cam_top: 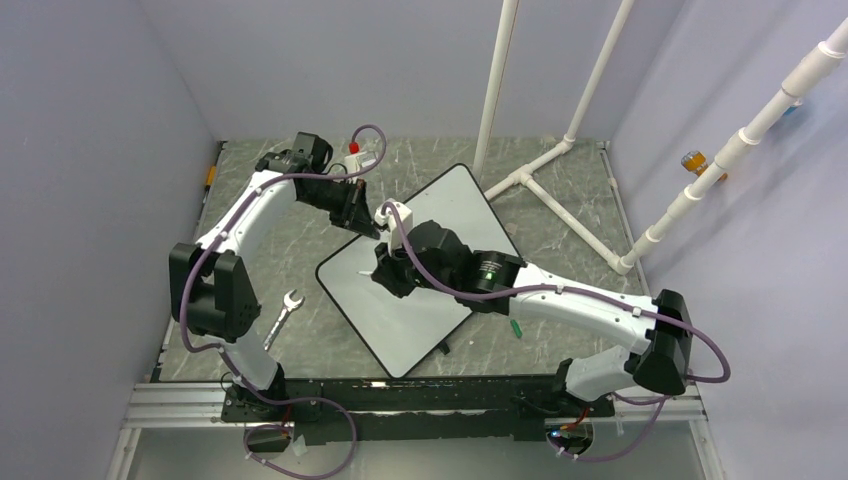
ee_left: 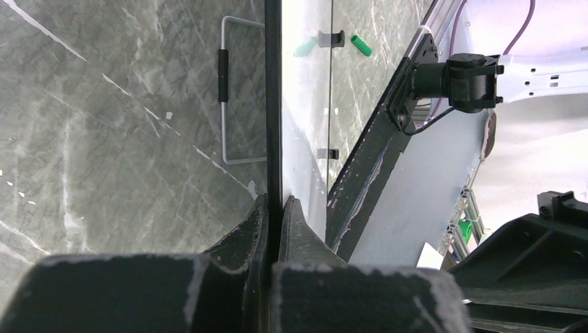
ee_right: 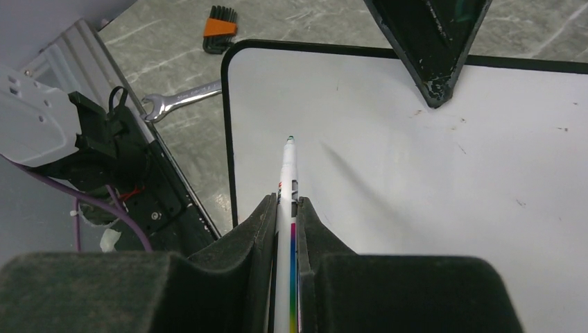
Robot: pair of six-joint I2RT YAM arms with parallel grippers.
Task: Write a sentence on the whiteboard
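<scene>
The large, flat, white rectangular whiteboard (cam_top: pixel 425 320) with its thin black rim is seen from the top view set cornerwise on the grey marbled desk (cam_top: pixel 480 350), between the two arms. The left claw (cam_top: pixel 360 212) is clamped on its far-left edge. The right claw (cam_top: pixel 385 272) is held over the board's middle, just beside the left claw.

How the left claw grips is shown only by the left wrist view: the board is seen edge-on, and the black rim is pinched between the two closed fingers (ee_left: pixel 258 232). Ahead of this claw, two small black clips (ee_left: pixel 333 38) are seen on the board's far edge. Beyond them a small green cap (ee_left: pixel 360 45) lies on the desk. A thin wire loop with a black sleeve (ee_left: pixel 223 66) is seen to the left of the rim.

What the right claw holds is shown only by the right wrist view. It is shut on a slim white marker (ee_right: pixel 288 166) with a rainbow stripe, whose green tip points ahead over the white surface. The tip does not touch the board. Ahead and to the left of this claw, off the board's corner, a silver open-ended wrench (ee_right: pixel 182 100) lies on the desk. Further ahead an orange holder (ee_right: pixel 220 28) is seen with black hex keys folded into it.
</scene>
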